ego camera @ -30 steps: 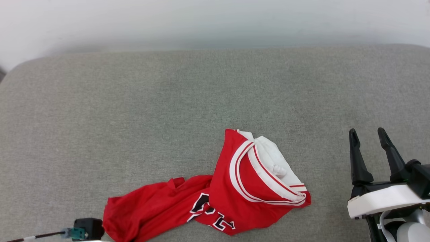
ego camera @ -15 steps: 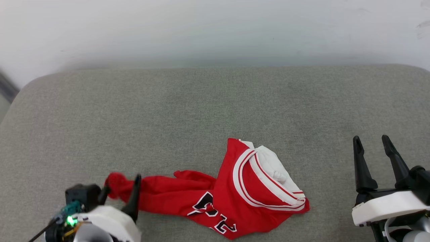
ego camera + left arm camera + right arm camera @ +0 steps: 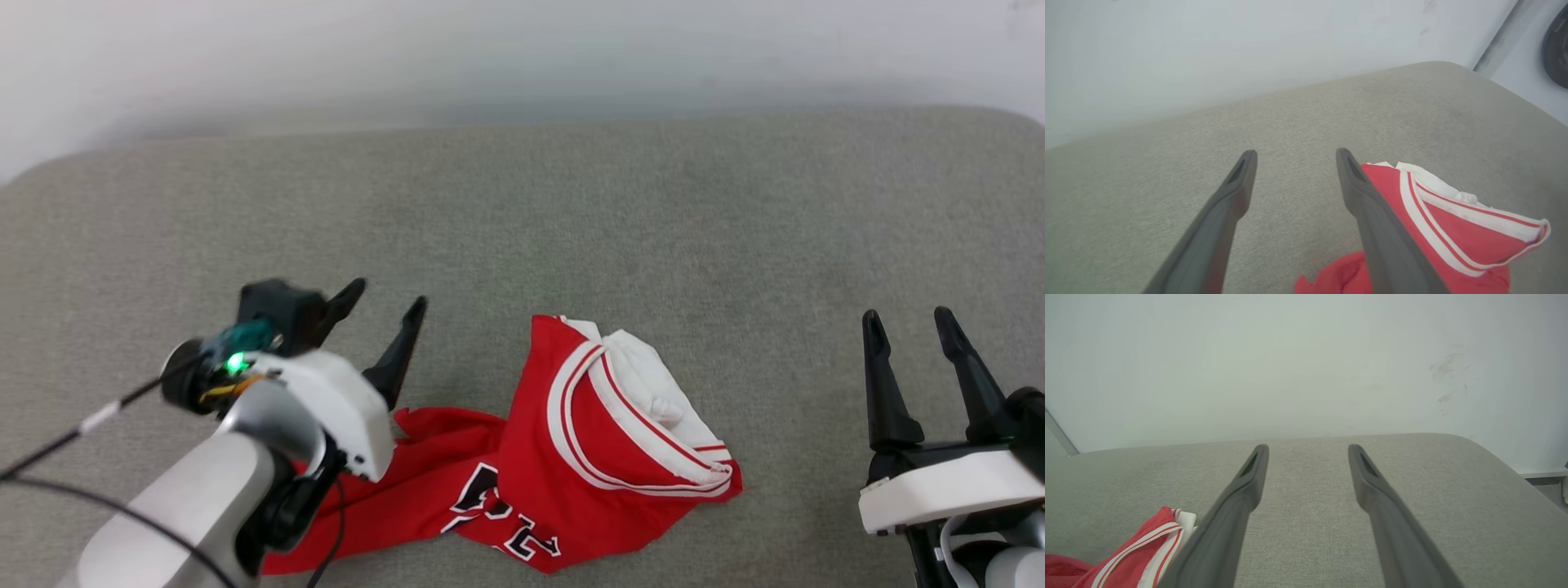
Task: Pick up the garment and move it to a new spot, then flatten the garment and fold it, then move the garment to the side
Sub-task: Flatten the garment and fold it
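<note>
The garment (image 3: 571, 457) is a red jersey with a white part, striped trim and black numerals, lying crumpled on the grey padded surface (image 3: 522, 229) near its front edge. My left gripper (image 3: 385, 296) hangs open above the surface just left of the garment, nothing between its fingers; the arm covers the garment's lower left end. In the left wrist view the garment (image 3: 1453, 228) lies beside the right finger, and the left gripper (image 3: 1294, 153) is empty. My right gripper (image 3: 908, 317) stands open at the right, apart from the garment (image 3: 1135, 555); its jaws (image 3: 1308, 447) hold nothing.
A pale wall (image 3: 522, 57) runs behind the grey surface. The surface's rounded right edge (image 3: 1515, 465) drops off near my right gripper. A black cable (image 3: 82, 425) trails from my left wrist toward the lower left.
My left gripper has opened, let go of the garment's red end, and risen up and to the right. The garment stays on the surface. The camera has shifted slightly. My right gripper is unchanged.
</note>
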